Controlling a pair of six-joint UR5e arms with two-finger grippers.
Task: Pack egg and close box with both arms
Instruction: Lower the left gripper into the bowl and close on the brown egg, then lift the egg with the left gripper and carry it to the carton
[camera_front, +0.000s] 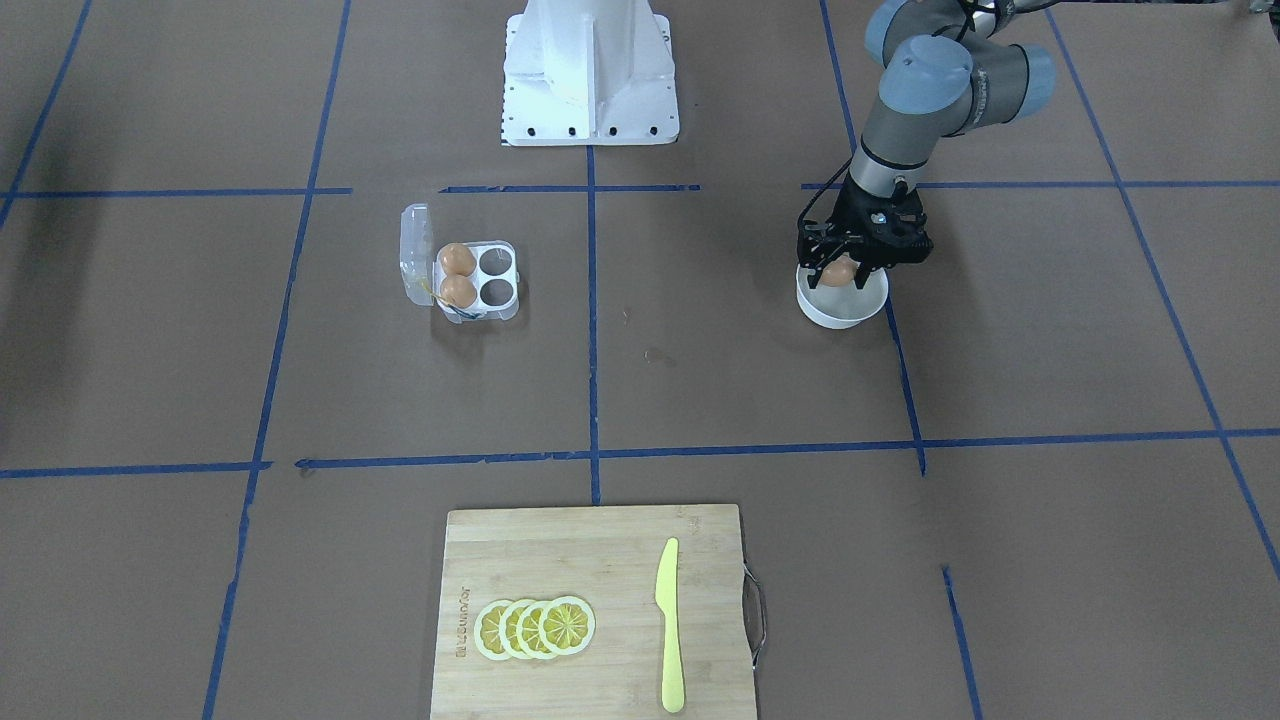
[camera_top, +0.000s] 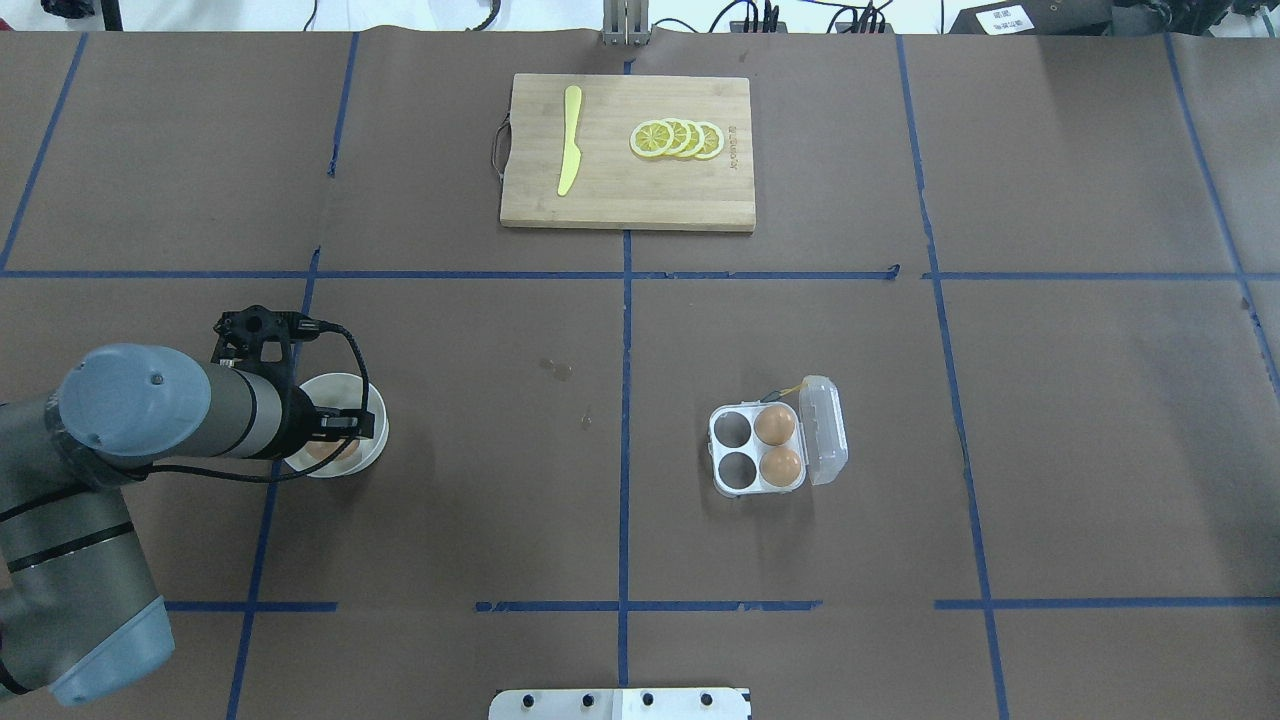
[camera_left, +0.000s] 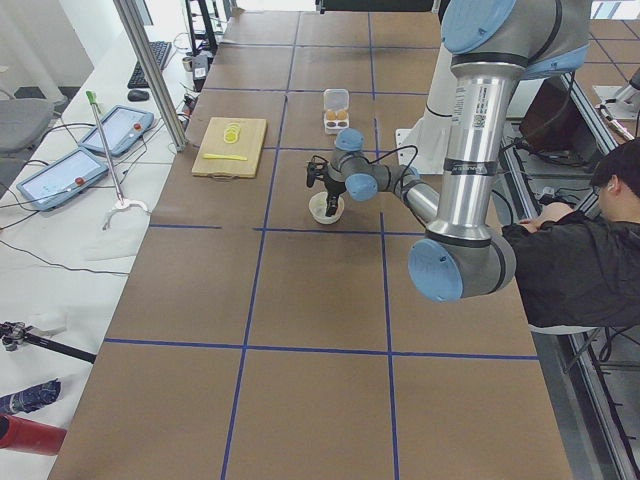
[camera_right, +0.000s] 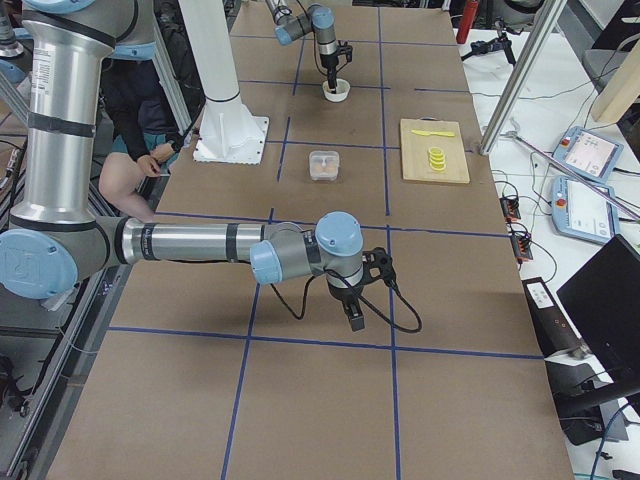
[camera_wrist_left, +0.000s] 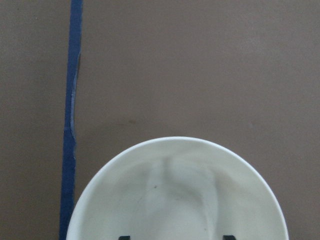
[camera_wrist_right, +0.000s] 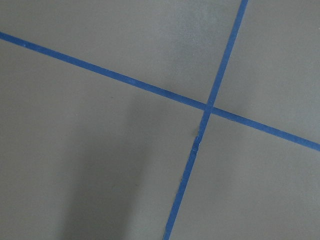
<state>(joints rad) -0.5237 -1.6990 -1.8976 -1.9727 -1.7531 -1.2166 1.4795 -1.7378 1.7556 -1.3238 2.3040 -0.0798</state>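
Observation:
The clear box (camera_front: 478, 300) lies with its lid (camera_front: 413, 250) hinged open, and it also shows in the overhead view (camera_top: 757, 488). Two orange-brown eggs (camera_top: 774, 425) (camera_top: 780, 465) sit in the cups beside the lid; the other two cups are empty. My left gripper (camera_front: 842, 268) hangs over the white bowl (camera_front: 842, 310), shut on a third egg (camera_front: 837, 272) at rim height. In the left wrist view the bowl (camera_wrist_left: 175, 200) shows white inside and only the fingertips (camera_wrist_left: 124, 237) peek in. My right gripper (camera_right: 355, 318) hovers over bare table far from the box; I cannot tell whether it is open or shut.
A wooden cutting board (camera_front: 560, 560) carries lemon slices (camera_front: 535, 628) and a yellow knife (camera_front: 668, 625) at the table's far side. The white pedestal (camera_front: 590, 75) stands at the robot's base. A seated person (camera_left: 580, 255) is beside the table.

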